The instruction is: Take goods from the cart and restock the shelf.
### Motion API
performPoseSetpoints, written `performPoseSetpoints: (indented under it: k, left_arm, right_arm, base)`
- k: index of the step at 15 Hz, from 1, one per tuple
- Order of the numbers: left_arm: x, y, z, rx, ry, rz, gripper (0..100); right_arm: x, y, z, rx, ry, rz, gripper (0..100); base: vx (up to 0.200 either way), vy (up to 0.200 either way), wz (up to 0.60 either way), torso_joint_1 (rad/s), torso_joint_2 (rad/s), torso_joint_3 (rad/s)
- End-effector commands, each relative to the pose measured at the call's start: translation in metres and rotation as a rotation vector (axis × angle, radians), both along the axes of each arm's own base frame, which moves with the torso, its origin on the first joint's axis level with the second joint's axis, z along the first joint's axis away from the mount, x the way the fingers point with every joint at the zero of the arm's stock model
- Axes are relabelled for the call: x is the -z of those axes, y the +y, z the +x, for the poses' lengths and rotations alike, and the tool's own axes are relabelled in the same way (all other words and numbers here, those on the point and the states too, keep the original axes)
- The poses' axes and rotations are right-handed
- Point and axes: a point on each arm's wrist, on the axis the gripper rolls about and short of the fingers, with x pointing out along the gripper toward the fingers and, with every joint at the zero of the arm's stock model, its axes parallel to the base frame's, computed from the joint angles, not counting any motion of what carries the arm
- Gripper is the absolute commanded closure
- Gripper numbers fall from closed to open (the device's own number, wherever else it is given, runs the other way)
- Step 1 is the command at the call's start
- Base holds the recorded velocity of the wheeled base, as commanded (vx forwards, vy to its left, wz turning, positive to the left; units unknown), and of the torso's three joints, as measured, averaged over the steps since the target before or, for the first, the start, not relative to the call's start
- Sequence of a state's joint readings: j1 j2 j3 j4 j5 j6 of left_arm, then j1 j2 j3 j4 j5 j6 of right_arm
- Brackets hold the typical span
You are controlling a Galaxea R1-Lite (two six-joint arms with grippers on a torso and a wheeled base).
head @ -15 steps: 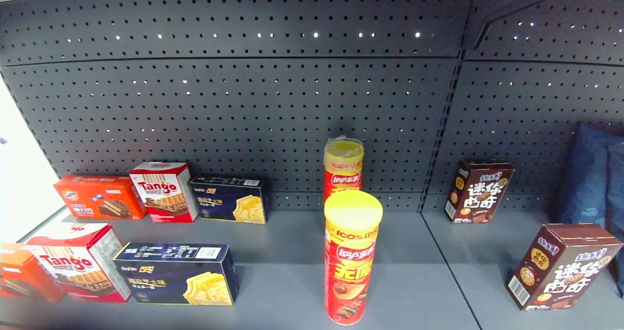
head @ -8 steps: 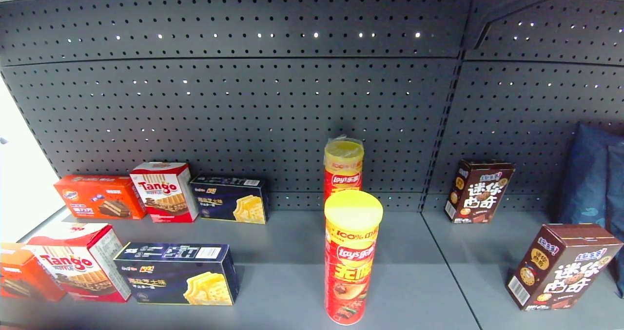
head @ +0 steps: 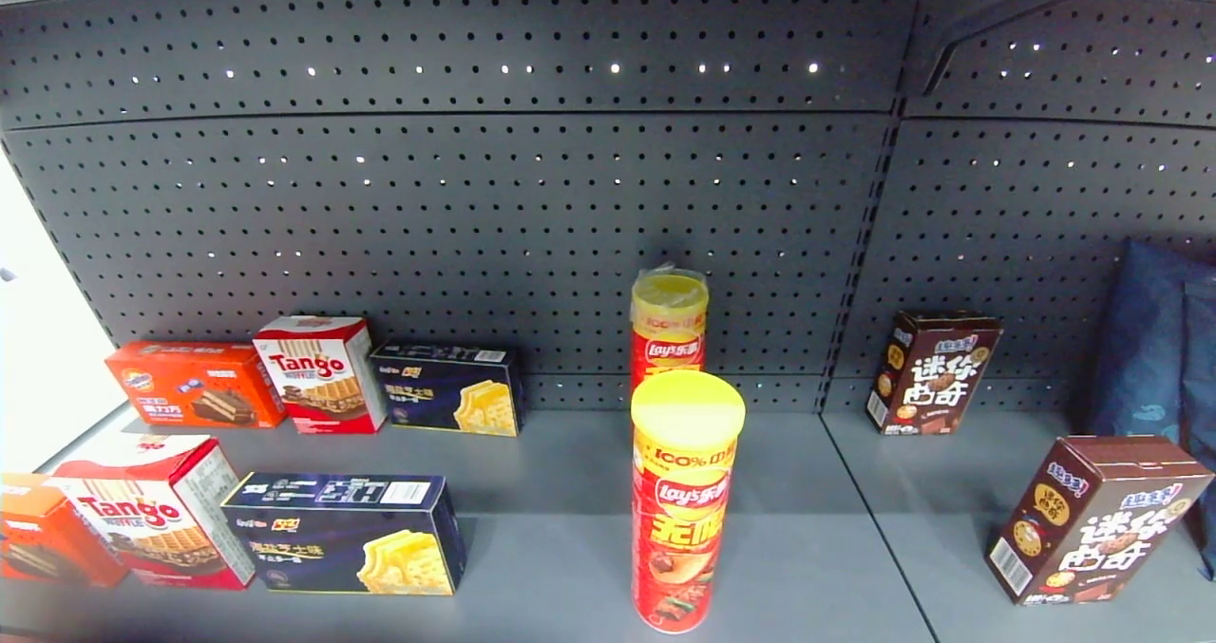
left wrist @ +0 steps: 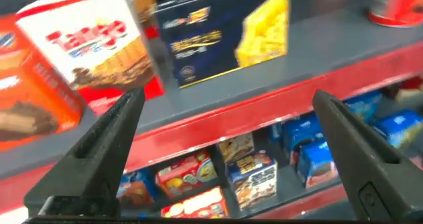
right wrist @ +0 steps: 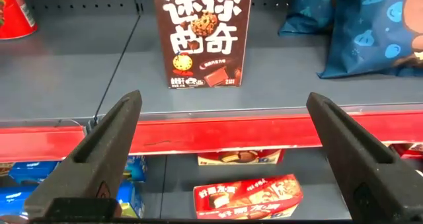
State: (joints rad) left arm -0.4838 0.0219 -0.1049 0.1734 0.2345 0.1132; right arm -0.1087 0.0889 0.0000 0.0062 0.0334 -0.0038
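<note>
The left tool (left wrist: pixel 228 95) is hanging with its jaws spread wide and gripping nothing, just in front of the shelf (left wrist: pixel 344 42) and its red front edge (left wrist: pixel 218 121). Past that edge a dark blue cracker box (left wrist: pixel 218 42) is lying on its long side, printed with yellow crackers. A red-and-white wafer box (left wrist: pixel 86 42) is sitting just beside it, and an orange box (left wrist: pixel 26 98) is next along.

The right tool (right wrist: pixel 223 95) is gaping equally wide and empty before the same red edge. A brown biscuit box (right wrist: pixel 201 32) is standing upright on the shelf, straight ahead of the gap between its jaws, with dark blue snack bags (right wrist: pixel 377 26) leaning near it.

In the head view a tall red chip can (head: pixel 686 510) with a yellow lid is standing mid-shelf near the front. A second chip can (head: pixel 669 330) is standing directly behind it against the perforated back panel (head: pixel 475 197).
</note>
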Motion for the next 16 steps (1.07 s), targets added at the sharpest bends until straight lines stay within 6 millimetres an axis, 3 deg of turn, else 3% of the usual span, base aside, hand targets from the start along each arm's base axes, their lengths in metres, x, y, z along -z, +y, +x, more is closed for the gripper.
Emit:
performPoseSetpoints:
  k: [1, 4, 5, 7, 8, 11, 13, 14, 16]
  left_arm:
    - [0.002, 0.009, 0.004, -0.115, 0.001, -0.061, 0]
    - [-0.01, -0.011, 0.032, -0.284, 0.116, -0.162, 0]
    - [-0.014, -0.017, 0.04, -0.218, 0.102, -0.184, 0]
    - [-0.008, -0.021, 0.031, -0.07, 0.112, -0.122, 0]
    - [0.003, -0.021, 0.023, -0.056, 0.136, -0.1, 0]
    - [0.001, -0.026, 0.015, -0.03, 0.101, -0.127, 0]
    - [0.001, -0.026, 0.016, -0.071, 0.101, -0.131, 0]
    - [0.002, -0.023, 0.016, -0.297, 0.088, -0.116, 0]
    - [0.002, -0.021, 0.016, -0.419, 0.077, -0.103, 0]
  right_arm:
    - [0.0, 0.0, 0.0, 0.0, 0.005, 0.0, 0]
    - [0.0, 0.0, 0.0, 0.0, 0.006, 0.0, 0]
    - [0.0, 0.0, 0.0, 0.0, 0.005, 0.0, 0]
    - [0.0, 0.0, 0.0, 0.0, 0.006, 0.0, 0]
    - [0.0, 0.0, 0.0, 0.0, 0.005, 0.0, 0]
    - [0.0, 0.0, 0.0, 0.0, 0.006, 0.0, 0]
    - [0.0, 0.0, 0.0, 0.0, 0.005, 0.0, 0]
    - [0.0, 0.0, 0.0, 0.0, 0.006, 0.0, 0]
    - [0.0, 0.0, 0.0, 0.0, 0.005, 0.0, 0]
  base:
    - [0.0, 0.0, 0.0, 0.0, 0.0, 0.0]
    - [0.0, 0.0, 0.0, 0.0, 0.0, 0.0]
    - [0.0, 0.0, 0.0, 0.0, 0.0, 0.0]
    - [0.0, 0.0, 0.0, 0.0, 0.0, 0.0]
    - [0.0, 0.0, 0.0, 0.0, 0.0, 0.0]
    - [0.0, 0.0, 0.0, 0.0, 0.0, 0.0]
    - [0.0, 0.0, 0.0, 0.0, 0.0, 0.0]
    - [0.0, 0.0, 0.0, 0.0, 0.0, 0.0]
    - [0.0, 0.0, 0.0, 0.0, 0.0, 0.0]
